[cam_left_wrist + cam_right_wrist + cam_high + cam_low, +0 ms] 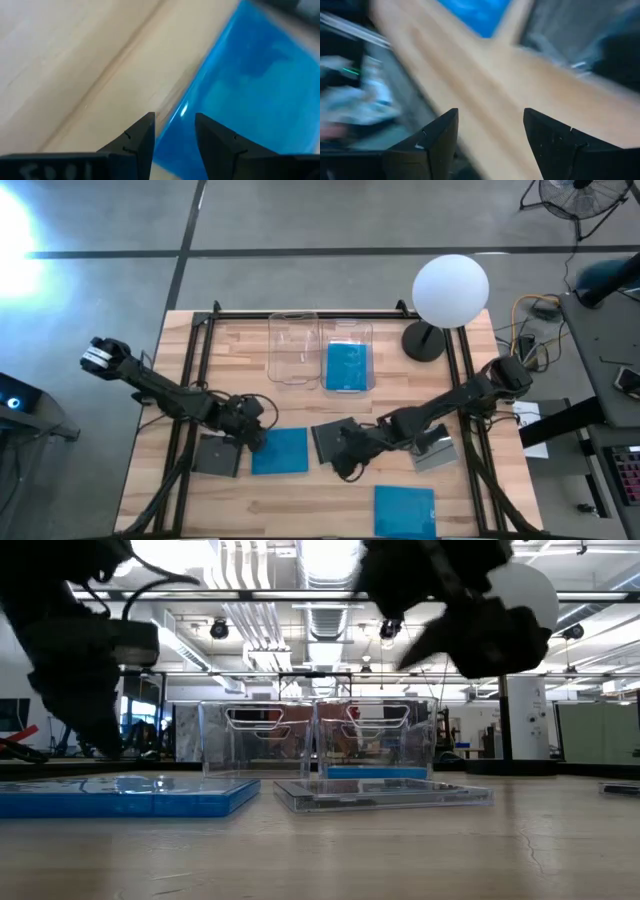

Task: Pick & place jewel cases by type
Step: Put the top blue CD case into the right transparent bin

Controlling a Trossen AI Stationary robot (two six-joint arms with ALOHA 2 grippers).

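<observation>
Sorting setup: the wooden tabletop (330, 500) is carrying two clear bins (293, 348) at its far side; the right-hand bin is already holding one blue case (347, 366).
Cases lying loose: a blue case (280, 451) near the middle, a dark case (218, 455) just beside it, another dark case (330, 440) by the right arm, a grey case (434, 450) further right, and a blue case (405, 510) at the near edge.
Handling: judging by looks, each case is behaving as light, stiff, slick, brittle plastic lying flat; taking it by an edge is looking safest.
Left gripper (175, 131): hovering with jaws spread, straddling the middle blue case's edge.
Right gripper (490, 131): hanging above the tabletop, jaws spread, pinching nothing.
</observation>
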